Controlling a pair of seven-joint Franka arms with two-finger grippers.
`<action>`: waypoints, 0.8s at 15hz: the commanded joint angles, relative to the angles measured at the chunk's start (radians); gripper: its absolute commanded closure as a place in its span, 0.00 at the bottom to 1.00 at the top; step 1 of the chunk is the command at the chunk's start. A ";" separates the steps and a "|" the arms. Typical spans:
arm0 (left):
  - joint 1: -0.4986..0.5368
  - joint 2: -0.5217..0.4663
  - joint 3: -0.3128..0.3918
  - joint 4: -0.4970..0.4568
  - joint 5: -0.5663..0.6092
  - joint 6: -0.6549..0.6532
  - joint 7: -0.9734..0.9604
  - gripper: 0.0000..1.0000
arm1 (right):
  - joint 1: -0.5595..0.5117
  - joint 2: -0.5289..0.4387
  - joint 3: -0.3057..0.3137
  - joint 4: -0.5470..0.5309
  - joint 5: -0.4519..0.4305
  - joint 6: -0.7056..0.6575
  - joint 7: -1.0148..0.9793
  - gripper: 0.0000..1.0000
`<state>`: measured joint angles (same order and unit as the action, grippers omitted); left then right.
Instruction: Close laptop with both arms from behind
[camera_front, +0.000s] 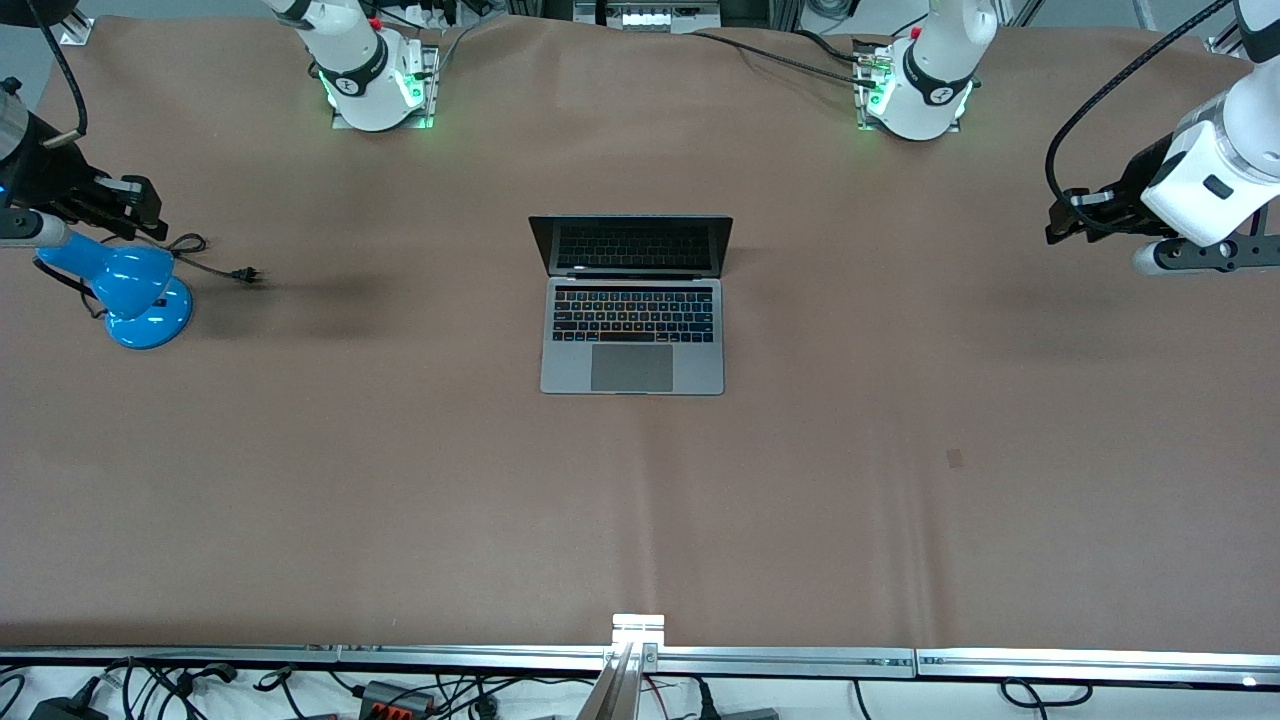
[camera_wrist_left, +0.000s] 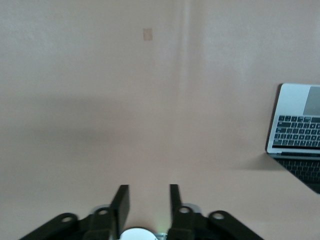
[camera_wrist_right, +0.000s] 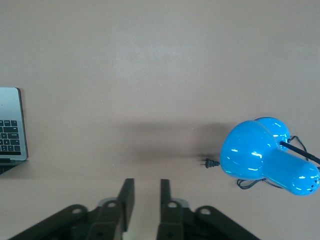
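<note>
The space-grey laptop (camera_front: 632, 340) stands open in the middle of the table, its dark screen upright and facing the front camera. Its edge shows in the left wrist view (camera_wrist_left: 300, 125) and in the right wrist view (camera_wrist_right: 10, 131). My left gripper (camera_front: 1060, 222) hangs open and empty above bare table at the left arm's end, well apart from the laptop; it also shows in its wrist view (camera_wrist_left: 149, 192). My right gripper (camera_front: 148, 213) hangs open and empty at the right arm's end, above a blue lamp; it also shows in its wrist view (camera_wrist_right: 147, 186).
A blue desk lamp (camera_front: 140, 295) with a black cord and loose plug (camera_front: 248, 274) lies at the right arm's end, also in the right wrist view (camera_wrist_right: 265, 155). A small tape patch (camera_front: 955, 458) marks the brown table cover. A metal rail (camera_front: 640, 655) runs along the table's nearest edge.
</note>
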<state>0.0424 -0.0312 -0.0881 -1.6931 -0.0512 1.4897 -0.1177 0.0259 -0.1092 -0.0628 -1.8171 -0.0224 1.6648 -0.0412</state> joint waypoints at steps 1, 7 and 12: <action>0.000 -0.004 -0.012 0.021 0.002 -0.034 0.004 0.99 | 0.003 -0.003 0.008 -0.008 -0.008 0.000 0.015 1.00; -0.001 0.002 -0.013 0.001 -0.022 -0.037 0.022 0.99 | 0.071 0.025 0.009 -0.033 0.044 -0.060 0.015 1.00; -0.003 -0.025 -0.122 -0.175 -0.153 0.050 0.004 1.00 | 0.178 0.029 0.009 -0.129 0.212 -0.126 0.017 1.00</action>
<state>0.0388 -0.0280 -0.1461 -1.7917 -0.1587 1.5014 -0.1100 0.1645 -0.0609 -0.0475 -1.8894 0.1224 1.5583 -0.0383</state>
